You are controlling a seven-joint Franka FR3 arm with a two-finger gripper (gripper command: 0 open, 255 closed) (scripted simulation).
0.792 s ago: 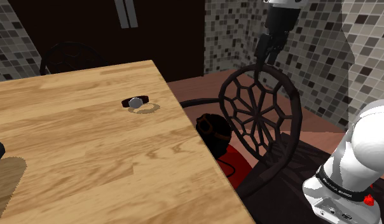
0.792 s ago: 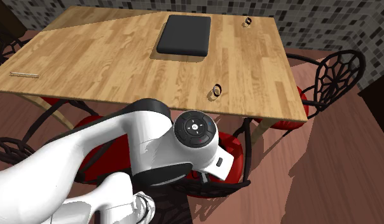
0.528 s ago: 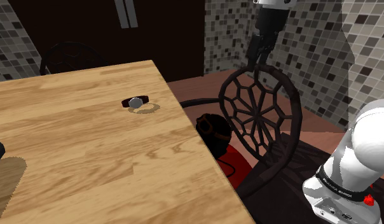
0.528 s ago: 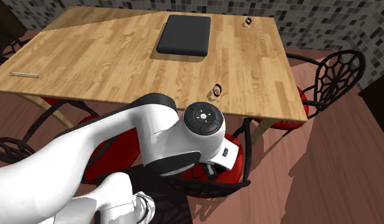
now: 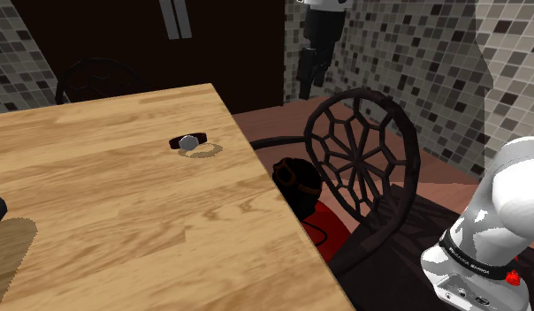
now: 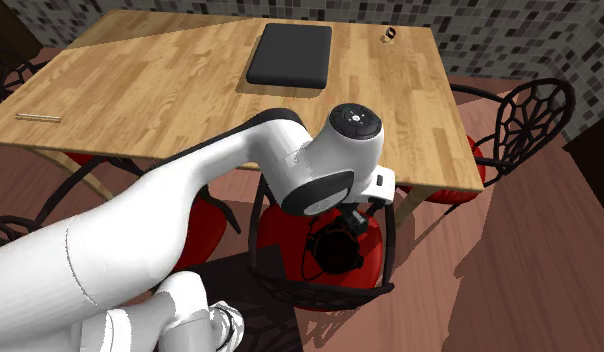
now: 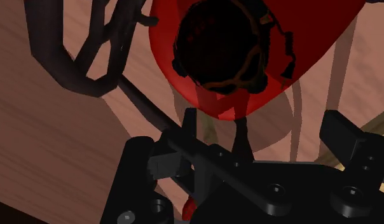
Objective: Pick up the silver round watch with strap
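Approach stage, with gripper and target well apart. The watch (image 5: 188,141), a round silver face on a dark strap, rests on the table (image 5: 97,212) close to the long edge that faces the web-backed chair (image 5: 367,150), toward that edge's far end, with bare wood all round it. The strap shows to either side of the face, so the long axis appears to run roughly square to that edge rather than along it. Whether the watch lies flat or stands on its band cannot be told. The gripper (image 5: 304,88) hangs off the table altogether, beyond the same edge and high over the chair, pointing down. In the wrist view its fingers (image 7: 189,127) stand apart with nothing between them, so the hand is released and empty. That view looks down on the red seat cushion (image 7: 206,102) and a dark round object (image 7: 222,44) lying on it. From the gripper, the watch therefore lies toward the shoulder view's left and lower, inboard of the table edge. The coming move, as judged here, is a carry across that edge and then a descent, with the jaws turned to close across the strap, not along it. A second small banded thing (image 6: 389,35) sits by a table corner beyond a dark flat pad (image 6: 290,55); it is too small to name.
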